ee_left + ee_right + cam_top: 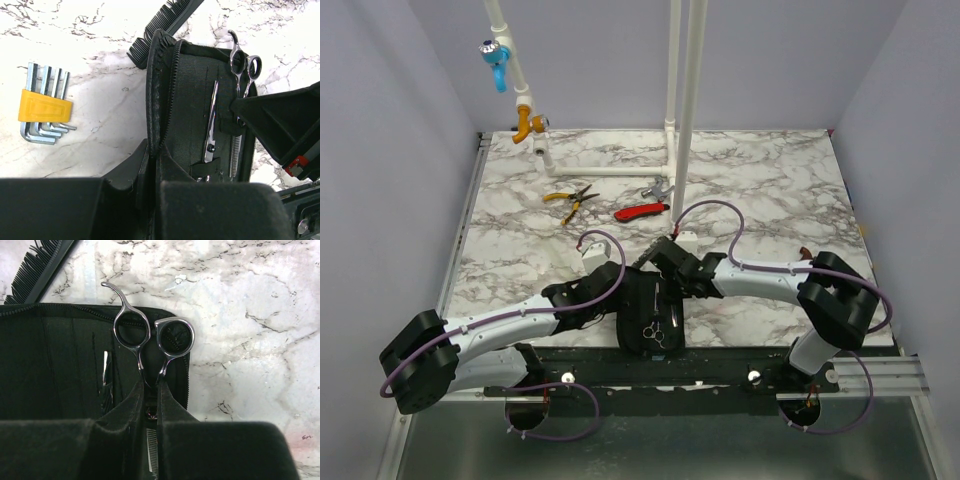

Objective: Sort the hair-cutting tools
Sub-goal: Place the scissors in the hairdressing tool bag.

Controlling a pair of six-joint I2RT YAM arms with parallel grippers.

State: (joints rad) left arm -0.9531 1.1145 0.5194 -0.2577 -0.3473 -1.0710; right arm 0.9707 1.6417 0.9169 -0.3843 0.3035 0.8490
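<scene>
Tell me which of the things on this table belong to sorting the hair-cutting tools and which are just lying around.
For the job:
- silver scissors
- black comb
- slim silver tool, tucked in a slot of the case
- open black case

Just lying about:
- hex key set in its yellow holder
- yellow-handled pliers
- red-handled tool
</scene>
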